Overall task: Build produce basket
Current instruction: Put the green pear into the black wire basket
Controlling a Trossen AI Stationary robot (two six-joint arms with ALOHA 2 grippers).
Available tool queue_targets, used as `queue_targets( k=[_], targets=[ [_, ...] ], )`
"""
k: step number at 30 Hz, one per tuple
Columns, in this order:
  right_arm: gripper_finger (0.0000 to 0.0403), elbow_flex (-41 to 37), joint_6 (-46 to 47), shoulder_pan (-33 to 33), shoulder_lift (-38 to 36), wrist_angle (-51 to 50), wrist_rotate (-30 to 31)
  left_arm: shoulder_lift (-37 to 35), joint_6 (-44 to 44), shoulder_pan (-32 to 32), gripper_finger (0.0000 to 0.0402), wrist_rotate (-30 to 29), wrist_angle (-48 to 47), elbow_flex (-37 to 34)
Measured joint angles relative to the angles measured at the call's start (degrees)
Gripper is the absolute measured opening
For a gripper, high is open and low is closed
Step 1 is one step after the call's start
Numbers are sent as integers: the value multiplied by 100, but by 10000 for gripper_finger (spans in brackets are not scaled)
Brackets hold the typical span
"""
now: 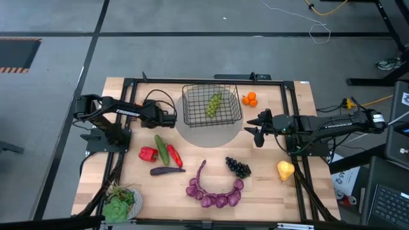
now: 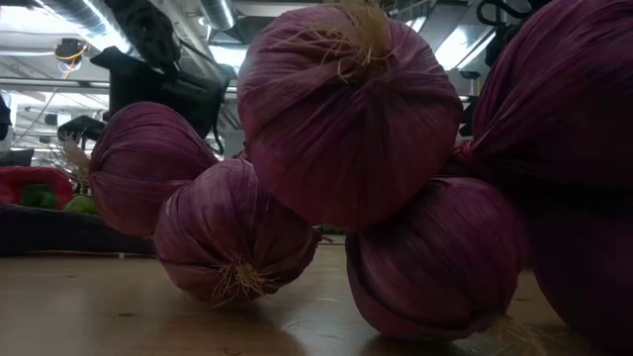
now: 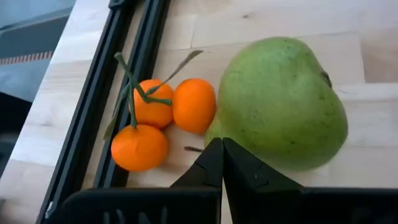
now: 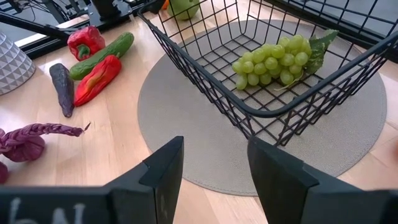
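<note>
Flanking the black wire-mesh basket (image 1: pixel 213 105) holding green grapes (image 1: pixel 214 105), our left gripper (image 1: pixel 171 118) sits shut, empty; our right gripper (image 1: pixel 257 130) slightly parted, empty.

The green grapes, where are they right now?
In the high view the green grapes lie inside the black wire basket at the table's far middle, with the oranges just outside it toward the right arm's side.

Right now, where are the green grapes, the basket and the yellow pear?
green grapes (image 4: pixel 272 62): right wrist view, middle of the bunch.
basket (image 4: pixel 292 102): right wrist view, near rim wire.
yellow pear (image 1: pixel 285 170): high view, its body.
</note>
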Motion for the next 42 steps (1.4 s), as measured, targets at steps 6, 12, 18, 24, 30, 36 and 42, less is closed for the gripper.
queue_targets(
  k=[6, 12, 18, 24, 30, 36, 42],
  targets=[
    [181, 0, -107, 0, 0, 0, 2, 0, -30, 153, 0, 7, 241, -326],
    [181, 0, -113, 0, 1, -1, 2, 0, -29, 278, 0, 176, 742, -768],
    [181, 0, -105, 0, 1, -1, 2, 0, -29, 275, 0, 21, 1085, -951],
    [181, 0, -102, 0, 2, 0, 2, 0, -32, 275, 0, -396, 1135, -951],
    [181, 0, -101, 0, 0, -1, 2, 0, 7, 433, 0, -526, 1275, -951],
    [181, 0, -100, 0, 0, -1, 2, 0, 604, 556, 0, 283, 1687, -951],
    [181, 0, -98, 0, 0, -2, 2, 0, 976, 270, 0, 638, 2419, -947]
  ],
)
